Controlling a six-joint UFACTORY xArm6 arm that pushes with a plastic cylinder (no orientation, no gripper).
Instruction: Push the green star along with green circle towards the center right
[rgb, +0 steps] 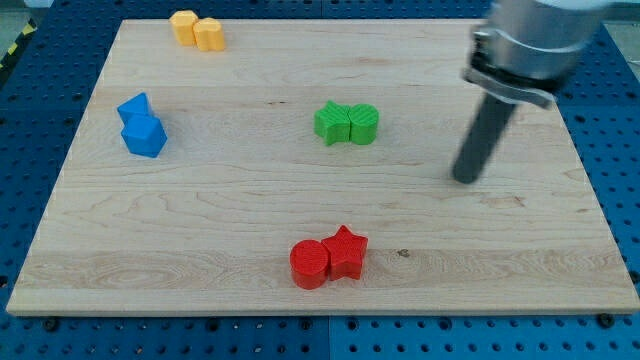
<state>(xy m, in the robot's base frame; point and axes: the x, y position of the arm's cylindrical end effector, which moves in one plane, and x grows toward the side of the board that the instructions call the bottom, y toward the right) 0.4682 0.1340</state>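
Wooden surface (250, 220) carries, from the view's left, two blue blocks (141, 126) and two yellow blocks (197, 30) near the top, then a red circle (309, 264) touching a red star (346, 252) low down. Near the middle, the green star (331, 122) touches the green circle (364, 124). My tip (465, 178) stands apart on their right, clamping nothing, so the push looks not yet begun.

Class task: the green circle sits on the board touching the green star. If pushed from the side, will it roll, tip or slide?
The green circle looks squat and flat-bottomed, so it should slide, not tip. The wooden board looks smooth. Touching the green star, it may slip sideways.
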